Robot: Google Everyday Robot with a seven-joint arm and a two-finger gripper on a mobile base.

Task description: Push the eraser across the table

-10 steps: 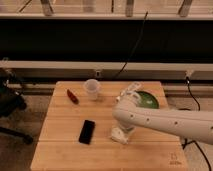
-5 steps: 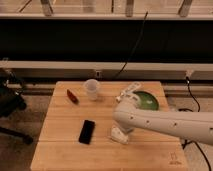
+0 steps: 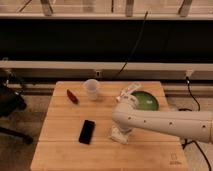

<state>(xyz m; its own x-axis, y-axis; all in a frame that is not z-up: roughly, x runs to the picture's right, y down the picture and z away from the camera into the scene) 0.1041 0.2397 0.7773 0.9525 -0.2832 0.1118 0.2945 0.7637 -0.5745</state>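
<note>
Three small things share the left half of the light wooden table (image 3: pixel 52 150): a thin red pepper-like object (image 3: pixel 72 96) toward the back, the flat black eraser (image 3: pixel 87 131) lying nearer the front edge, and a clear plastic cup (image 3: pixel 91 89) standing behind it. The push looks lined up but not begun, with a strip of bare wood separating the eraser from the gripper (image 3: pixel 120 134) just to its right. The next move appears to call for a low sweep leftward, meeting the eraser's long side squarely so that it slides rather than spins. The gripper sits down near the tabletop with its fingers closed, most likely on something; whether they touch the wood cannot be told. Farther right a green bowl (image 3: pixel 145 101) rests near the back, and the white arm (image 3: pixel 170 124) reaches in from the right edge.
</note>
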